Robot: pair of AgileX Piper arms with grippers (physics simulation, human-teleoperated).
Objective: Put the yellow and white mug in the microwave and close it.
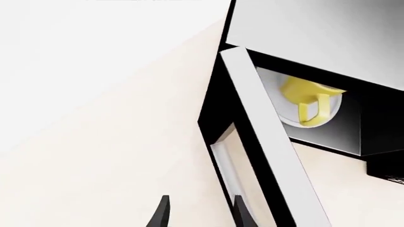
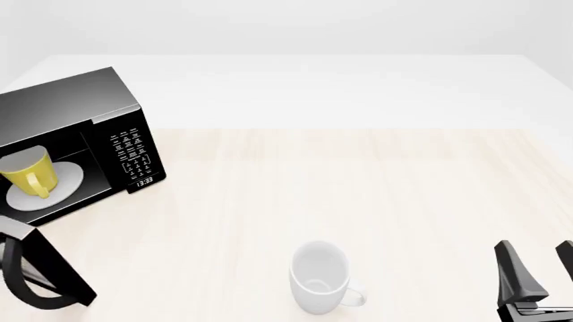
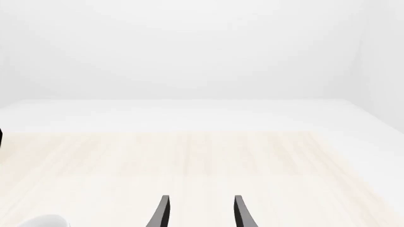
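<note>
A simulated kitchen-style test scene: a pale wood-grain worktop [image 2: 376, 194] in a blank white room, with a black boxy microwave [image 2: 98, 121] at its left edge.

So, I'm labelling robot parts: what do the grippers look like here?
Both are plain black. The right gripper has two slim, blade-like fingers tapering to tips on a dark base. The left gripper shows matching thin black fingertips. No cables or markings visible.

Front view overlooks table [image 2: 358, 188] — left wrist nears microwave [image 1: 303, 33], shared.

White mug [image 2: 320, 286] on pale wooden table [image 2: 358, 188]
</note>
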